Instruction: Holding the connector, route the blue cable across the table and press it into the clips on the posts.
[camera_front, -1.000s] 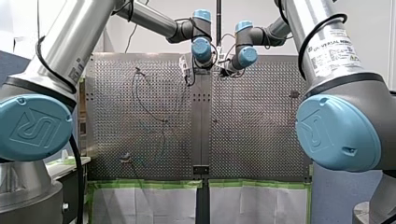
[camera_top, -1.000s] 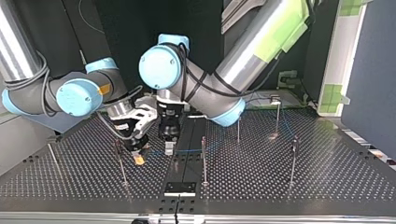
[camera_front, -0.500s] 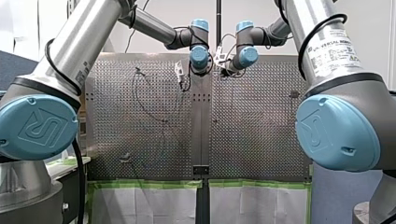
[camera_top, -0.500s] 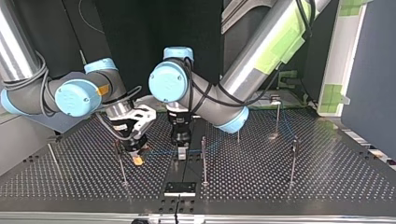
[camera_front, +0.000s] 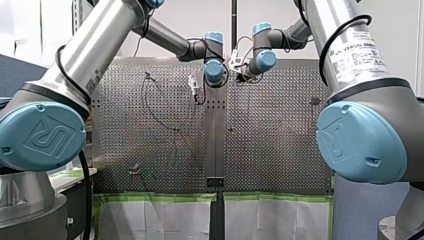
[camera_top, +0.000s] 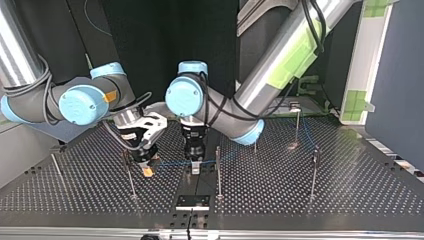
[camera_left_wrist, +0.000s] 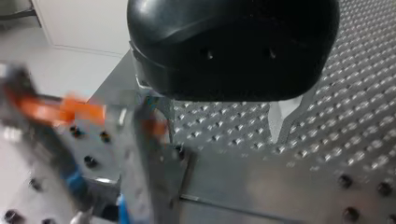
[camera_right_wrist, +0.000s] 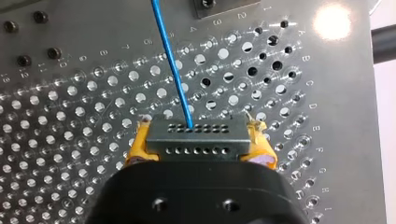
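In the right wrist view my right gripper (camera_right_wrist: 198, 154) is shut on the grey connector (camera_right_wrist: 198, 139), its yellow pads (camera_right_wrist: 140, 144) clamping both ends. The blue cable (camera_right_wrist: 170, 65) leaves the connector and runs ahead over the perforated table. In the top view my right gripper (camera_top: 146, 167) hangs low beside a thin post (camera_top: 129, 175), and the blue cable (camera_top: 172, 163) stretches from it toward the middle post (camera_top: 218, 170). My left gripper (camera_top: 195, 165) points down just over the cable between those posts. Its metal fingers (camera_left_wrist: 282, 119) stand apart with nothing between them.
More thin posts stand at the top view's right (camera_top: 313, 172), far right (camera_top: 297, 125) and left (camera_top: 57, 170). A small black plate (camera_top: 192, 201) is bolted near the table's closest edge. Both arms crowd the middle strip (camera_front: 216, 145) at the far end in the front view.
My left gripper has shifted toward the top view's right and sunk closer to the table, ending by the cable near the middle post. My right gripper has stayed where it was.
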